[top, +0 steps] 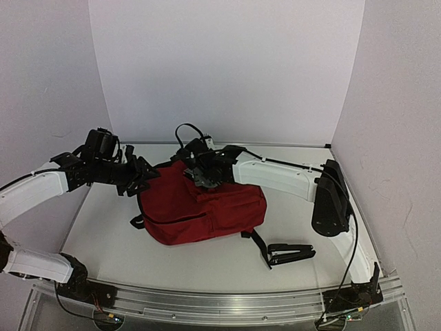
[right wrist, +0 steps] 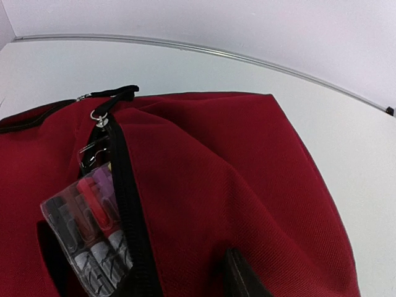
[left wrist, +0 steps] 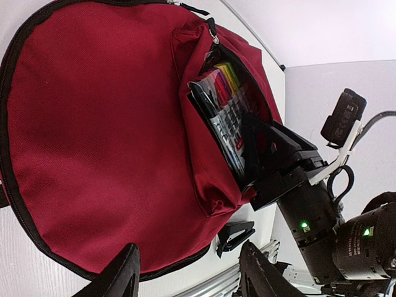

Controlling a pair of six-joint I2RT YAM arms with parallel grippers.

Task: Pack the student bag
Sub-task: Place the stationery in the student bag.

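The student bag fills the left and centre of the frame, dark red fabric edged in black piping, lying on a white table. Its front pocket gapes open along a black zipper. A clear pack of markers stands in the pocket mouth, with pink, yellow and green caps showing. The right gripper, black, reaches into the pocket against the pack; whether it grips the pack cannot be told. A black stapler lies at lower centre. The left gripper shows at the bottom edge, fingers spread with nothing between them.
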